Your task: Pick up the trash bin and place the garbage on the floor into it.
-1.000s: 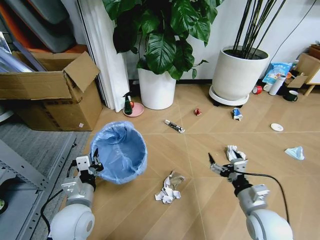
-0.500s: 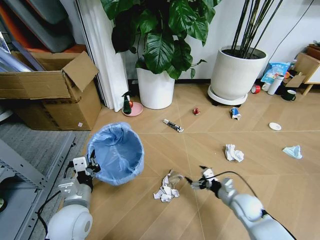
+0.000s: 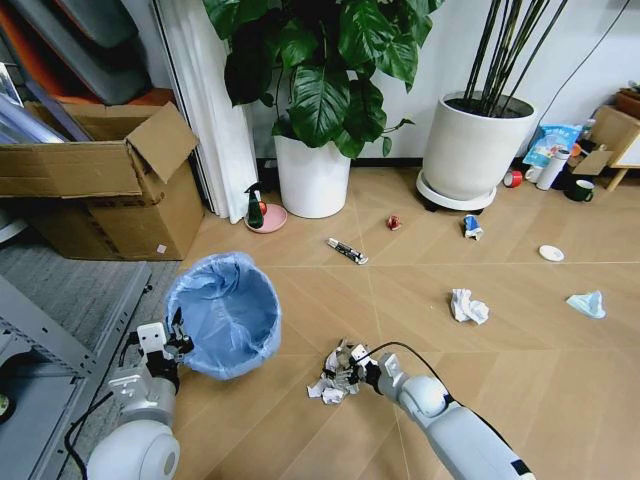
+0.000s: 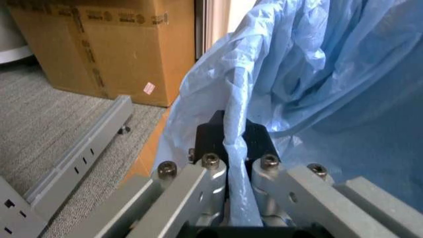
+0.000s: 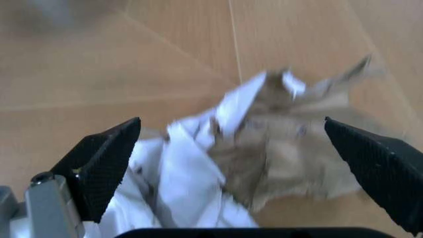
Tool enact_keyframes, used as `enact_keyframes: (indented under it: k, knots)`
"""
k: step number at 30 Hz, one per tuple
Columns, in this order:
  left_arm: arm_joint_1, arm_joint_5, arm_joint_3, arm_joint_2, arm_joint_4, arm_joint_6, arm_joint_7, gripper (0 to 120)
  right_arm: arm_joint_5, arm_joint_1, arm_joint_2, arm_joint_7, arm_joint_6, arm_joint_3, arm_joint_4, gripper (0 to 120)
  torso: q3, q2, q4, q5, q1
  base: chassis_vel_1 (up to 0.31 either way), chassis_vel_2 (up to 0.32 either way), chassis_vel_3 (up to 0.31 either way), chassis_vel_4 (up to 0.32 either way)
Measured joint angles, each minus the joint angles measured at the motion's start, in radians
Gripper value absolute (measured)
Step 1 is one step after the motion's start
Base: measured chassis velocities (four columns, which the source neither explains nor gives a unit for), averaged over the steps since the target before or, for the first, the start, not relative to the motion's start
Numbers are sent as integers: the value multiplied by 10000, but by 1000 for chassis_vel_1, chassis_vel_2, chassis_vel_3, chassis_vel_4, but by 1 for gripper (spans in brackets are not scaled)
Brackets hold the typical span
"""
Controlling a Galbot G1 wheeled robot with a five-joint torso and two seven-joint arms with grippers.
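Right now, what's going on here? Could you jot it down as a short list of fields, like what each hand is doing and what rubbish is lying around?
left gripper: shut on the bag-lined rim of the trash bin
right gripper: open, fingers either side of the crumpled paper on the floor
trash bin contents: none visible
other litter on floor: paper wad, face mask, white lid, small tube
nearby: cardboard box, two potted plants

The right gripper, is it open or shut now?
Open: the right gripper has its jaws wide apart around the crumpled paper, which lies on the floor.
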Motion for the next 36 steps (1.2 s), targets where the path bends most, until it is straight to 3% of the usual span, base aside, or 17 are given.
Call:
enact_keyframes:
  k: [11, 23, 26, 31, 34, 36]
  knots:
    - [177, 113, 19, -46, -171, -3, -23, 0, -157, 205, 543, -213, 211, 128, -1026, 97, 0, 0, 2, 0, 0, 0, 0, 0, 0]
    - [385, 116, -140, 7, -364, -14, -4, 0, -650, 448, 1052, -625, 516, 387, -1801, 55, 0, 0, 1, -2, 0, 0, 0, 0, 0]
    - [443, 120, -171, 8, -408, -25, 5, 0, -825, 461, 1185, -684, 712, 538, -2048, 39, -1, 0, 1, -1, 0, 0, 0, 0, 0]
    - [472, 120, -240, 55, -445, -34, 15, 0, -900, 459, 1236, -705, 799, 649, -2145, 27, -1, 1, 1, 1, 0, 0, 0, 0, 0]
    - [479, 110, -273, 111, -449, -36, 20, 0, -919, 420, 1244, -699, 824, 792, -2156, 12, -1, 1, 2, 1, 0, 0, 0, 0, 0]
    - [474, 99, -273, 121, -452, -36, 20, 0, -919, 387, 1244, -673, 835, 865, -2136, 8, -1, 1, 2, 1, 0, 0, 0, 0, 0]
